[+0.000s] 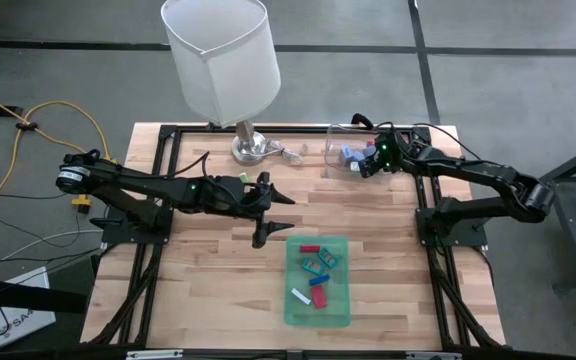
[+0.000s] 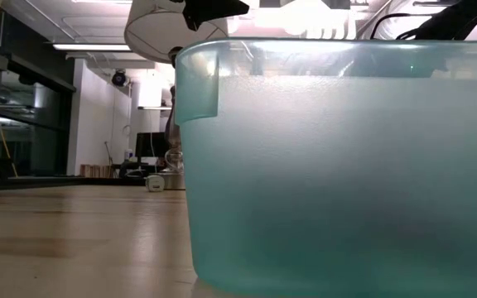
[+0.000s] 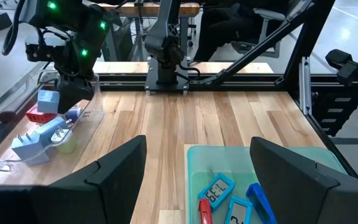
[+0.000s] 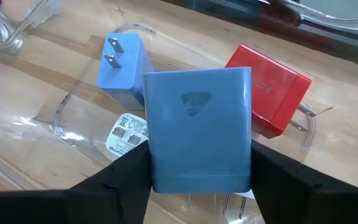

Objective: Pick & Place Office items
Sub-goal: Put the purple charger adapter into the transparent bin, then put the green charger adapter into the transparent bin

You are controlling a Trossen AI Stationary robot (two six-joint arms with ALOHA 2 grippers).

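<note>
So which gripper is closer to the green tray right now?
Left. The left gripper hovers just beyond the green tray's far left corner; the right gripper is farther off, over the clear container.

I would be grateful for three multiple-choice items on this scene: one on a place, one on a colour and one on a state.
1. The right tool is:
A. resting on the floor
B. over the clear container
C. outside every view

2. The block between the right tool's fingers is:
A. yellow
B. black
C. blue

3. The left tool is:
A. open and empty
B. shut on a clip
C. shut on nothing

Key:
1 B, as the high view shows the right tool above the container at the table's far right.
2 C, as the right wrist view shows the blue block filling the gap between the fingers.
3 A, as the left wrist view shows its fingers wide apart with nothing between them.
</note>
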